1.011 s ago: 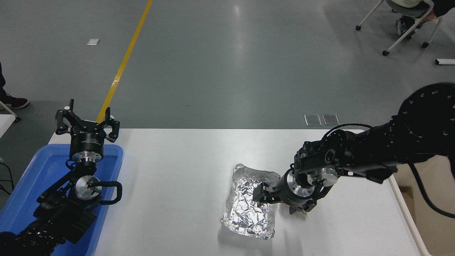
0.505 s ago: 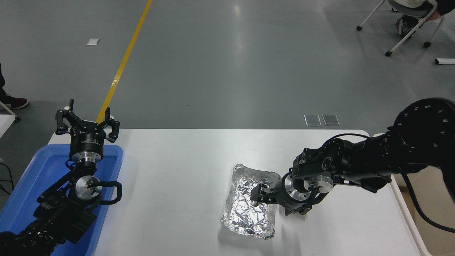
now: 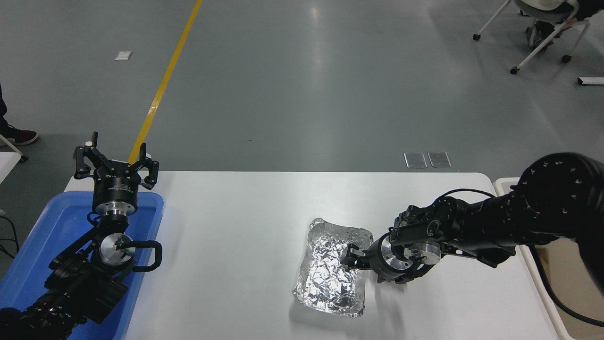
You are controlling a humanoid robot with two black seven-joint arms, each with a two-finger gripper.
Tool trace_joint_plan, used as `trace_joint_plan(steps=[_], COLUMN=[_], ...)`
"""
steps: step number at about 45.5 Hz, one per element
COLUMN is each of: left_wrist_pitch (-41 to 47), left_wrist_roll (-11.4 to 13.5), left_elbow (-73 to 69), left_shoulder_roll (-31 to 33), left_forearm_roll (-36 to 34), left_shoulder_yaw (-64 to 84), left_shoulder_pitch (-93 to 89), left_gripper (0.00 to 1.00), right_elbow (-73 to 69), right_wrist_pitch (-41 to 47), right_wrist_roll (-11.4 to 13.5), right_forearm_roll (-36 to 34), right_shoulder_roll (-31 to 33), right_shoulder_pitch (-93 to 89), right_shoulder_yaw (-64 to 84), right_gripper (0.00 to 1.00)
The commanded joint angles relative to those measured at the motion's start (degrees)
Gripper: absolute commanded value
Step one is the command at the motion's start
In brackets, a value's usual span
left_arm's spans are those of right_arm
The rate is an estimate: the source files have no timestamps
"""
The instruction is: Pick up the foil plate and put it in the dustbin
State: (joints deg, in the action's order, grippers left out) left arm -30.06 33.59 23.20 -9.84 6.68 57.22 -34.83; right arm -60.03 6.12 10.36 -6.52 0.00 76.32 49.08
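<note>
No text, label, brand, number or sign can be read anywhere; the left gripper [image 3: 115,163], parked above the blue tray [image 3: 47,245], bears a faint pale mark on its black body, too small and blurred to make out
</note>
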Motion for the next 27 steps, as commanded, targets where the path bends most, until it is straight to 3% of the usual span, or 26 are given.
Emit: trace_joint_plan(steps=[1,5,6,7,19,27], left_wrist_pitch=[0.00,0.00,0.00,0.00,0.00,0.00], left_wrist_roll=[-0.01,-0.01,-0.01,-0.01,-0.01,-0.01], left_elbow=[0.00,0.00,0.00,0.00,0.00,0.00], left_shoulder_roll=[0.00,0.00,0.00,0.00,0.00,0.00], left_forearm_roll=[0.00,0.00,0.00,0.00,0.00,0.00], left_shoulder_yaw=[0.00,0.00,0.00,0.00,0.00,0.00], left_shoulder_pitch=[0.03,0.03,0.03,0.03,0.03,0.03], left_gripper=[0.99,0.99,0.99,0.99,0.99,0.99], right_elbow=[0.97,0.97,0.97,0.97,-0.79,-10.18], right_wrist_pitch=[-2.77,-3.22,-3.22,-3.22,-3.22,-3.04], right_wrist_roll=[0.28,0.37,0.37,0.28,0.37,0.37], right_forearm_roll=[0.28,0.19,0.19,0.19,0.02,0.54], right_shoulder_roll=[0.00,0.00,0.00,0.00,0.00,0.00], right_shoulder_pitch=[-2.22,-2.31,-2.31,-2.31,-0.21,8.05], right_shoulder_yaw=[-1.27,-1.27,-1.27,-1.27,-0.13,1.63], right_gripper=[0.37,0.27,0.18,0.00,0.00,0.00])
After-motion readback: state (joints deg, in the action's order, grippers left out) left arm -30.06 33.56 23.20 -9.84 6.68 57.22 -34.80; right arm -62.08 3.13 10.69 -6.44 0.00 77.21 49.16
